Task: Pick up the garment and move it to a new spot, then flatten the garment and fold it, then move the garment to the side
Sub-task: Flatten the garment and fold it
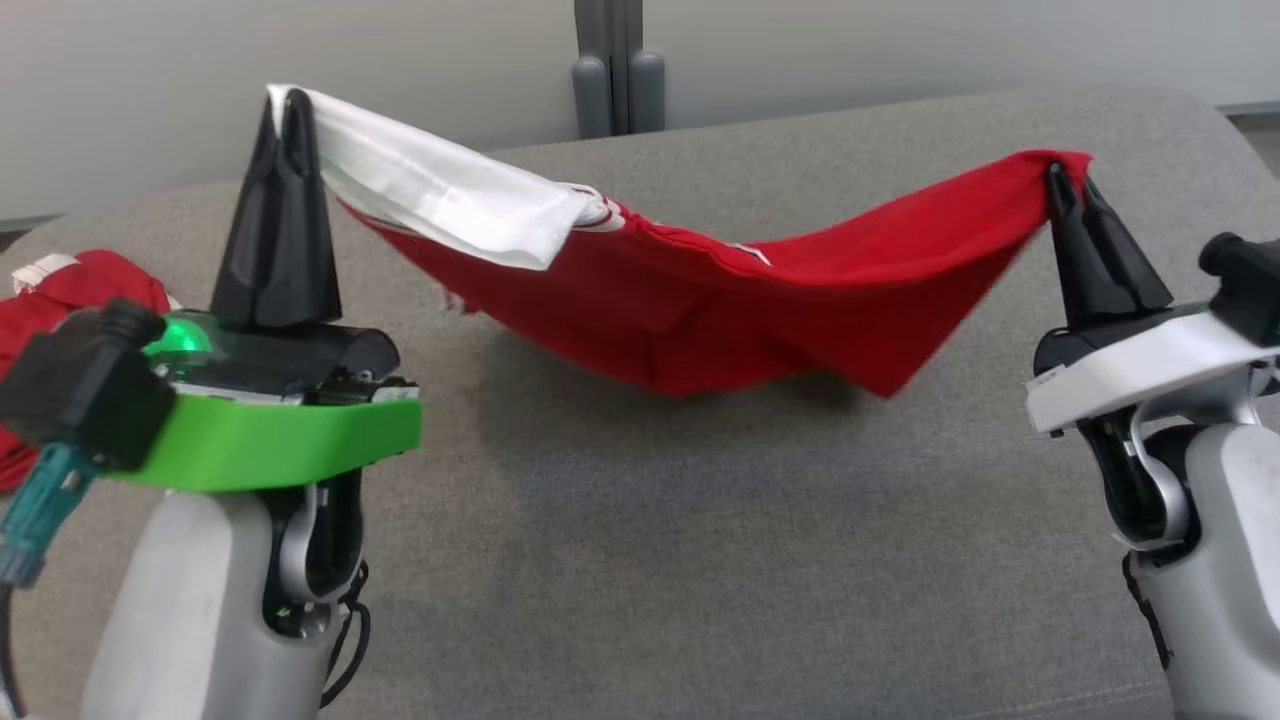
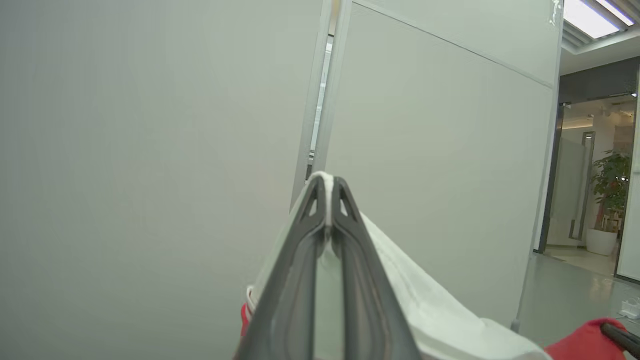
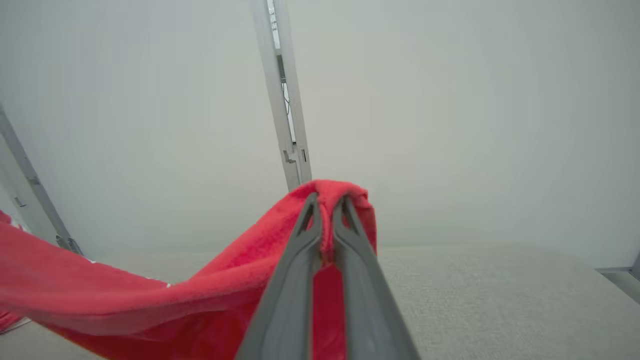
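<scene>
A red garment [image 1: 700, 310] with a white part [image 1: 440, 190] hangs stretched between my two grippers above the grey cushioned surface [image 1: 700, 550], sagging in the middle. My left gripper [image 1: 285, 100] is shut on the white end, which shows pinched between its fingers in the left wrist view [image 2: 327, 192]. At the right, my right gripper [image 1: 1065, 175] is shut on the red end [image 3: 330, 192]. Its lowest fold hangs just above the surface; whether it touches I cannot tell.
Another bundle of red and white cloth [image 1: 60, 300] lies at the left edge of the surface, behind my left wrist. Pale partition panels with a grey post [image 1: 615, 70] stand behind the surface's far edge. A potted plant [image 2: 607, 195] stands far off.
</scene>
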You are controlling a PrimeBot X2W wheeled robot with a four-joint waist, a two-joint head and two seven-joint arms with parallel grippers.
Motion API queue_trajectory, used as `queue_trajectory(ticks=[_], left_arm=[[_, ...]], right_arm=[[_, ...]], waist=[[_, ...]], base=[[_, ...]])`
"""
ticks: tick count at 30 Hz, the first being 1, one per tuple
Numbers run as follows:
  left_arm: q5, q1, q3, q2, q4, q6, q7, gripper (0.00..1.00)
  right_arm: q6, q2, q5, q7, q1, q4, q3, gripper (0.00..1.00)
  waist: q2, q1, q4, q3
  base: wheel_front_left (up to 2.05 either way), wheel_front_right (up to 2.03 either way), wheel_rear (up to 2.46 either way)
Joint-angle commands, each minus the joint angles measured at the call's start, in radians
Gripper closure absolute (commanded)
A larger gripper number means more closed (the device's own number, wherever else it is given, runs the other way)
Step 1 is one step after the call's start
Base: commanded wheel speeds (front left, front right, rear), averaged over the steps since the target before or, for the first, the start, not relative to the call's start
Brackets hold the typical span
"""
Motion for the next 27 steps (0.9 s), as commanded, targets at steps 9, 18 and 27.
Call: queue_trajectory(ticks=[9, 18, 27], left_arm=[[0.071, -0.007, 0.019, 0.077, -0.348, 0.038, 0.074, 1.00], [0.098, -0.103, 0.040, 0.139, -0.531, 0.049, 0.211, 1.00], [0.032, -0.203, 0.044, 0.128, -0.293, 0.030, 0.257, 1.00]], right_arm=[[0.000, 0.033, -0.048, 0.158, 0.158, -0.564, -0.106, 1.00], [0.000, 0.057, -0.065, 0.246, 0.180, -0.825, -0.165, 1.00], [0.000, 0.058, 0.055, 0.281, 0.068, -0.571, -0.125, 1.00]], waist=[[-0.0001, 0.0000, -0.013, -0.103], [-0.0001, 0.0000, -0.044, -0.075], [-0.0001, 0.0000, -0.050, 0.119]], base=[[0.00, 0.00, 0.00], [0.00, 0.00, 0.00], [0.00, 0.00, 0.00]])
